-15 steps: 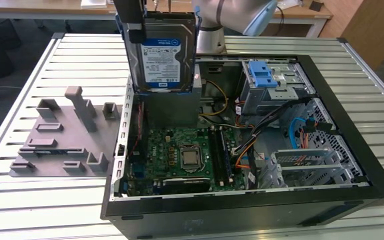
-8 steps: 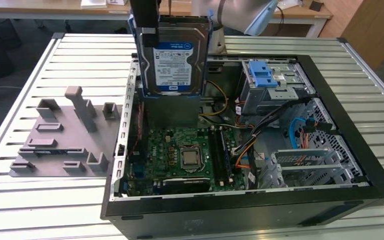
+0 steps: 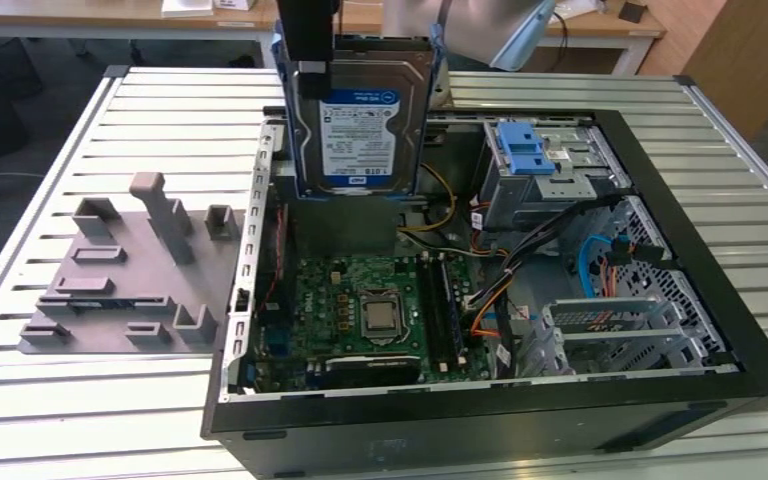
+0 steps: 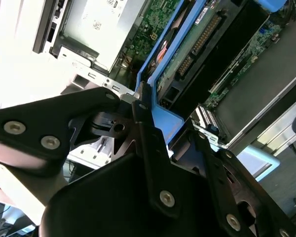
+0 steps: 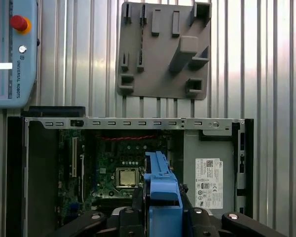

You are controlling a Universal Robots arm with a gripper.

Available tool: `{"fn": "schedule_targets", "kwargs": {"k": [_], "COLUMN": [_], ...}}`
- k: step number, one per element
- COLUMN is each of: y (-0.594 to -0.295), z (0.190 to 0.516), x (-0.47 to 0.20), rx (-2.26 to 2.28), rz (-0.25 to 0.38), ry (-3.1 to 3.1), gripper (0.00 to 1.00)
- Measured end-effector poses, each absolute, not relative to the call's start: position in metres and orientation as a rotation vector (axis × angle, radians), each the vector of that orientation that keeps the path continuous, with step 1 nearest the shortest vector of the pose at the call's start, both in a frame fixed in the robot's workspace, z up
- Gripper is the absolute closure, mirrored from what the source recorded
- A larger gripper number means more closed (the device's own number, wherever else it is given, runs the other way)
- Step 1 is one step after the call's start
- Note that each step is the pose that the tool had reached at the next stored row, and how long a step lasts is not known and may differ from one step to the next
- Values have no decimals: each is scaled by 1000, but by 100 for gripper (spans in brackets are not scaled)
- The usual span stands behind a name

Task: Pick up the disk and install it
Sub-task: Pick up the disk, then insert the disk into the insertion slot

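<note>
Your black gripper [image 4: 138, 101] is closed on the blue plastic rail [image 4: 160, 116] at the edge of the disk [image 4: 187, 47], a flat silver hard drive with a blue-and-white label. You hold it; it is not resting on anything.

In the exterior view the disk [image 3: 361, 135] hangs directly under the gripper [image 3: 311, 75], standing on end with its long axis upright and the label facing the camera. This is the relation that matters, I think: the disk is upright in the air, over the back part of the open black computer case [image 3: 491, 425].

Below it lies the green motherboard [image 3: 357, 300]. The grey metal cage [image 3: 551, 165] with a blue latch is lower and apart from the disk, toward the exterior view's right.

Farther off, outside the case, a grey fixture plate [image 5: 163, 49] with pegs lies on the slatted metal table [image 3: 157, 100].
</note>
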State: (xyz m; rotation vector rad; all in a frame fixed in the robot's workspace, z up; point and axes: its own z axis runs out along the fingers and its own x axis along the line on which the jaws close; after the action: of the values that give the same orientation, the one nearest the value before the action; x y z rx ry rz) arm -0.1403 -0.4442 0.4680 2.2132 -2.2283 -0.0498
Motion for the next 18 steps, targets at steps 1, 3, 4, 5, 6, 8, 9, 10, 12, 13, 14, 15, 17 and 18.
{"fn": "schedule_targets", "kwargs": {"k": [1,3,4,5,6,8,9,10,12,13,14,15,17,18], "y": [-445,-445,-445,-446,-446,-446,-446,-446,-446,-446,-446,-446,-446,-447], "z": [468,468,468,468,468,467,467,467,467,467,467,467,467,467], "x": [-139,-135,-133,-130,-127,-122,-119,-115,-110,-107,-104,-102,-97,-95], "rx": [2213,2213,2213,2213,2213,2213,2213,2213,2213,2213,2213,2213,2213,2213], "rz": [-50,-50,-50,-50,-50,-50,-50,-50,-50,-50,-50,-50,-50,-50], "ry": [-2228,-2228,-2228,-2228,-2228,-2228,-2228,-2228,-2228,-2228,-2228,-2228,-2228,-2228], "gripper": [64,64,64,64,64,64,64,64,64,64,64,64,64,64]}}
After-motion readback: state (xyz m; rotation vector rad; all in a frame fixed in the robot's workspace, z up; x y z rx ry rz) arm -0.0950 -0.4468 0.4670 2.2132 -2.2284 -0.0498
